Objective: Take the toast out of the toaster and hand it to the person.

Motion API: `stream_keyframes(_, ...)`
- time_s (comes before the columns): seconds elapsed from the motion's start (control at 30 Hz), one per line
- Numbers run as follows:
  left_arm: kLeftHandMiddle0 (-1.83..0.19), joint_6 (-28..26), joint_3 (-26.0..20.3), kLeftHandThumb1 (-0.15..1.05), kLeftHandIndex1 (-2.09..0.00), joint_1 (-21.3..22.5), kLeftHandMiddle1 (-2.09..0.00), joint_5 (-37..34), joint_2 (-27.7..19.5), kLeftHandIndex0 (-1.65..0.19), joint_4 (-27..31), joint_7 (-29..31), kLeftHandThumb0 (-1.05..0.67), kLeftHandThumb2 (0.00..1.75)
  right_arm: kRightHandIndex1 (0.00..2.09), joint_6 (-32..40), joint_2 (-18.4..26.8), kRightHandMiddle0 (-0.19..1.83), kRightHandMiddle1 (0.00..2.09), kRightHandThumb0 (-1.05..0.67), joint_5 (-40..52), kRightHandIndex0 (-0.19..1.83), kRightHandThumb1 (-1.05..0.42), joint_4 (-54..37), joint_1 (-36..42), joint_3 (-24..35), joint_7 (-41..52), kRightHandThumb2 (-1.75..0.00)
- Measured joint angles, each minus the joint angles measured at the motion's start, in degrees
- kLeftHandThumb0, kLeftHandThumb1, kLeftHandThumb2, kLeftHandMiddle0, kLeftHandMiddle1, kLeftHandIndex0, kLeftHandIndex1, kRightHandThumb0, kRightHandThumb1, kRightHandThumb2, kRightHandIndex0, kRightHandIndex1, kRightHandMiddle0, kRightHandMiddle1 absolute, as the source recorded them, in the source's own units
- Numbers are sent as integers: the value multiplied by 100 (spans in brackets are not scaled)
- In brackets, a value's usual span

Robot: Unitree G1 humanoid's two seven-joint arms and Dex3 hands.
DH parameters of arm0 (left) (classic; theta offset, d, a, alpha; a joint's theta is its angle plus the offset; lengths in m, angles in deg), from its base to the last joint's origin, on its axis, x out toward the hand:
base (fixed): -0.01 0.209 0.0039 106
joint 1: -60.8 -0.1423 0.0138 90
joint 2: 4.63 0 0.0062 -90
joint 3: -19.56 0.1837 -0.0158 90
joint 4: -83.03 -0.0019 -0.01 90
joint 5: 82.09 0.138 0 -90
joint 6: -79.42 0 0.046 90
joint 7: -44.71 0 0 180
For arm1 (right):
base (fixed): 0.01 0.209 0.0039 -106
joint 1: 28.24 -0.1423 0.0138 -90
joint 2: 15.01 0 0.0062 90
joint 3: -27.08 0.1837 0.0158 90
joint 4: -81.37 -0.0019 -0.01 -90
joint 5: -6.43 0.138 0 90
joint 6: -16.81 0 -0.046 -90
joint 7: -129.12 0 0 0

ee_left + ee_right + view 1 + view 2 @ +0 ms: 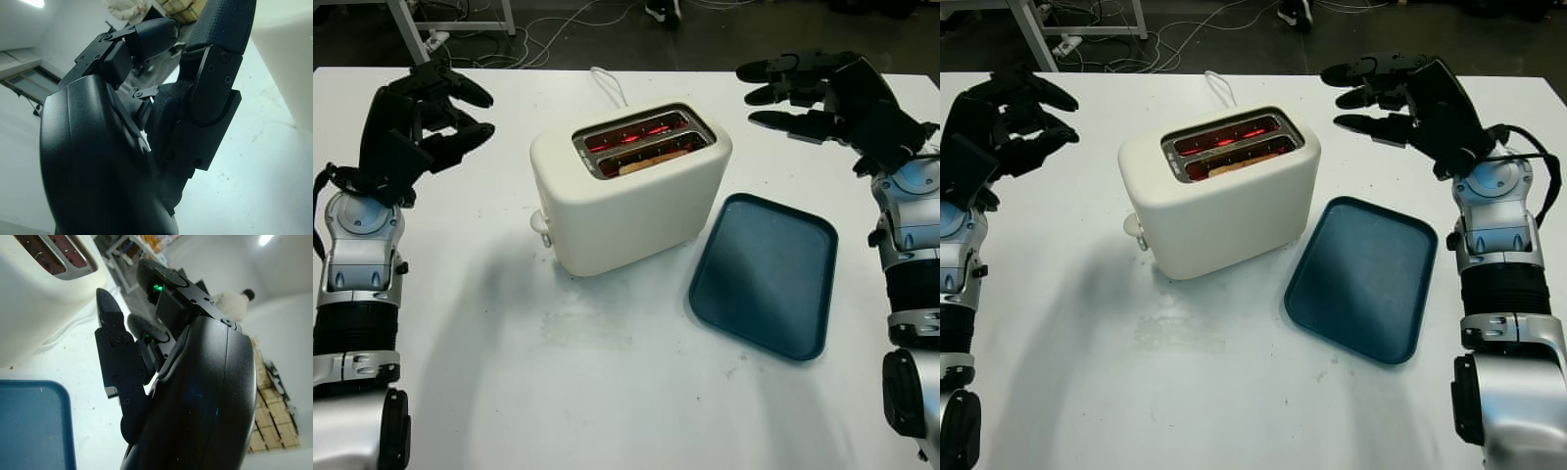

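The task is at its opening step: nothing is grasped, and the reach toward the toaster [628, 191] is yet to be made. The toaster stands in the middle of the white counter [558, 392], both slots glowing red inside. The toast [651, 159] sits low in the slot nearer the robot, only a pale brown edge showing just below the slot's rim.

The left hand [431, 113] hangs above the counter off the toaster's left side, well apart from it, open and holding nothing. The right hand [1396, 93] is raised off the toaster's far right corner, also open and empty, its fingers [1361, 70] pointing toward the toaster. It is the nearer of the two to the slots, though a clear gap remains. A blue tray [766, 274] lies on the counter just beside the toaster's right side, below the right arm.

The next move probably calls for one hand, likely the right, to come over the near slot and bring its fingers down on either face of the toast. Since the slice sits below the rim, the pinch would have to be narrow and accurate, and the glowing elements suggest heat close by. A white cord [607, 83] trails behind the toaster.
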Motion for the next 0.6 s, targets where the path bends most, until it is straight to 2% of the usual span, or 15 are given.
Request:
stream_keyframes(0.23,-72,0,0,92,-118,0,-120,0,0,-59,-7,0,-105,19,47,0,0,80,6,-29,1,65,-87,0,0,0,0,0)
stream_keyframes(0.6,-74,-1,0,92,-116,0,-118,-1,0,-60,-6,20,-105,19,47,14,0,81,5,-25,-12,67,-88,0,0,-30,-3,0)
